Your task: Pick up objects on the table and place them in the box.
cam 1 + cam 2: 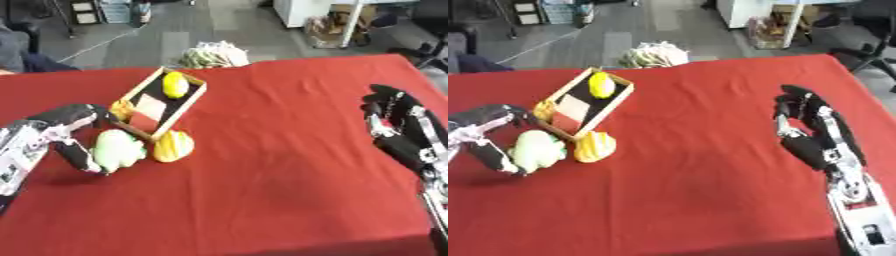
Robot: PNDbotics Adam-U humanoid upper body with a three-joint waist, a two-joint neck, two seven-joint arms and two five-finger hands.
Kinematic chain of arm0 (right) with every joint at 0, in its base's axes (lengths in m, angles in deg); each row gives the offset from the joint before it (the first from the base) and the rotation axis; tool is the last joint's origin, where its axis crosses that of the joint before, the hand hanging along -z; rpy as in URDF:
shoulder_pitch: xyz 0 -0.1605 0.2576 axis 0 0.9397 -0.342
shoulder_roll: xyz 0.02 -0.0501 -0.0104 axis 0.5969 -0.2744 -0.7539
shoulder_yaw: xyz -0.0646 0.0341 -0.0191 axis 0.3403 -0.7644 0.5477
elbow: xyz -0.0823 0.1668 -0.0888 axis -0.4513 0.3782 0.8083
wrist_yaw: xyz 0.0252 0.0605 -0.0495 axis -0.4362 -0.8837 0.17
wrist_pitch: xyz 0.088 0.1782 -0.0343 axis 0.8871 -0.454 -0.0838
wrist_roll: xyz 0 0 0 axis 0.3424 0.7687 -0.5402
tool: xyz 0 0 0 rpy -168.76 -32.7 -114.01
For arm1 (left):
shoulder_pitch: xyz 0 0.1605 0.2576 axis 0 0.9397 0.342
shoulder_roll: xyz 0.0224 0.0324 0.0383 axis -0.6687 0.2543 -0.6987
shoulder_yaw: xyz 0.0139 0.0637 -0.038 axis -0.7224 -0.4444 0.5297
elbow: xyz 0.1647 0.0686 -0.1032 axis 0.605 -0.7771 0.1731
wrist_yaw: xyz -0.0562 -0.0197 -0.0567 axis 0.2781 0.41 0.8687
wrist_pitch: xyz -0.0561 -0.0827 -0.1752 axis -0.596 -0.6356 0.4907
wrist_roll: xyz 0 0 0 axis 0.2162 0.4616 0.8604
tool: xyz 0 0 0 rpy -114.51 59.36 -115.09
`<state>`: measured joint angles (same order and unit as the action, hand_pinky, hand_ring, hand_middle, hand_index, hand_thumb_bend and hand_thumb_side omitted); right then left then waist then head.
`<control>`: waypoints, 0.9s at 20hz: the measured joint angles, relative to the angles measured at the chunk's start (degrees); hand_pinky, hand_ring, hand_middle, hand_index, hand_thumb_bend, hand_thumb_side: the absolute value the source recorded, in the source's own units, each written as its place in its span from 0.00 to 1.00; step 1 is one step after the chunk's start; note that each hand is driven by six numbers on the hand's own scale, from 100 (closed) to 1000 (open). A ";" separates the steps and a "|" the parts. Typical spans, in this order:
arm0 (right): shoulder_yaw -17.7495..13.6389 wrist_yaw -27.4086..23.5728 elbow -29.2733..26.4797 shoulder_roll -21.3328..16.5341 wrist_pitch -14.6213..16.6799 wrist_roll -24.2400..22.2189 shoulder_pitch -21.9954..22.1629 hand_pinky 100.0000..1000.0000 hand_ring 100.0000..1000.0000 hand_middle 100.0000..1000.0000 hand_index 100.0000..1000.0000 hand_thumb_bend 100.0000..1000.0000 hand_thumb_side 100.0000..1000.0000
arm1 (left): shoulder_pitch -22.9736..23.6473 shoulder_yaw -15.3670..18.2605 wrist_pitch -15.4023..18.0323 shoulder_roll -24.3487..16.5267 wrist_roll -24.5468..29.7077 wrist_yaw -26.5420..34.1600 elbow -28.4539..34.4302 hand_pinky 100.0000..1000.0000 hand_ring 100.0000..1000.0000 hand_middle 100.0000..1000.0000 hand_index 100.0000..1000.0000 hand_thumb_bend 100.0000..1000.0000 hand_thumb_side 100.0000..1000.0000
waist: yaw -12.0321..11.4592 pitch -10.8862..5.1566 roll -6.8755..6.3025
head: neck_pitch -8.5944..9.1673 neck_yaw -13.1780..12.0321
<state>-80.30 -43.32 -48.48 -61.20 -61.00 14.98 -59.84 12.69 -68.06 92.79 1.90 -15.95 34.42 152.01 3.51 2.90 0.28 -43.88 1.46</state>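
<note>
box point(194, 100) near side blocked by yellow fruit point(173, 146), pale green toy point(118, 149).

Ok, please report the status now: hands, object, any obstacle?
Left hand curled on pale green toy. Right hand idle, open. Yellow object lies against box, beside toy.

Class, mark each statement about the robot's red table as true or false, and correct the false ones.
1. A yellow fruit lies inside the wooden box. True.
2. The left hand is at the pale green object. True.
3. The tablecloth is blue. False: it is red.
4. The right hand holds the orange-yellow object. False: it holds nothing; that object lies beside the box.
</note>
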 measured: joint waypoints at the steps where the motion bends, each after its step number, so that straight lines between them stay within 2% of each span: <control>1: 0.00 -0.01 0.01 0.06 -0.01 0.01 0.00 0.74 0.69 0.65 0.82 0.00 0.23 | -0.01 0.00 0.50 0.25 0.20 0.26 -0.34 0.78 0.69 0.71 0.84 0.73 0.06 | 0.00 0.00 0.00 | 0.00 -0.05; 2: 0.00 -0.02 0.02 0.13 -0.03 0.02 0.00 0.74 0.69 0.65 0.82 0.00 0.23 | -0.02 0.00 0.94 0.45 0.51 0.50 -0.61 0.77 0.67 0.69 0.83 0.71 0.04 | 0.00 0.00 0.00 | 0.00 -0.08; 3: 0.00 -0.04 0.06 0.22 -0.07 0.07 0.01 0.74 0.69 0.65 0.82 0.00 0.23 | -0.03 0.00 1.39 0.62 0.91 0.71 -0.85 0.75 0.64 0.66 0.81 0.65 0.00 | 0.01 0.00 0.00 | 0.00 -0.10; 7: 0.01 -0.09 0.33 0.44 -0.24 0.24 0.01 0.74 0.69 0.65 0.82 0.00 0.24 | -0.08 0.00 2.24 1.03 1.68 0.86 -1.12 0.65 0.50 0.50 0.69 0.32 0.00 | 0.02 0.00 0.00 | 0.00 -0.18; 13: 0.01 -0.20 0.51 0.46 -0.39 0.38 0.02 0.74 0.69 0.65 0.82 0.00 0.24 | -0.05 0.00 1.98 1.03 -0.05 0.90 -0.89 0.65 0.49 0.49 0.68 0.31 0.00 | 0.01 0.00 0.00 | 0.00 -0.29; 14: 0.01 -0.20 0.52 0.46 -0.40 0.40 0.03 0.74 0.69 0.65 0.81 0.00 0.25 | -0.05 0.00 1.96 1.03 -0.19 0.94 -0.80 0.63 0.45 0.44 0.63 0.33 0.00 | 0.00 0.00 0.00 | 0.00 -0.30; 15: 0.01 -0.20 0.53 0.46 -0.46 0.47 0.19 0.74 0.69 0.65 0.81 0.00 0.25 | -0.18 0.07 2.08 0.99 -0.47 1.14 -0.47 0.63 0.45 0.44 0.64 0.33 0.00 | -0.15 0.00 0.00 | 0.00 -0.30; 18: 0.01 -0.21 0.62 0.46 -0.51 0.56 0.46 0.74 0.69 0.64 0.81 0.00 0.25 | -2.10 1.54 2.61 -1.12 -1.45 2.74 2.22 0.64 0.45 0.44 0.64 0.35 0.00 | -0.34 0.00 0.00 | 0.00 -0.33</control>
<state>-80.29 -43.53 -47.86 -60.74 -61.51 15.54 -59.38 10.59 -66.52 95.40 0.79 -17.40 37.16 154.23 3.17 2.90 0.28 -43.88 1.14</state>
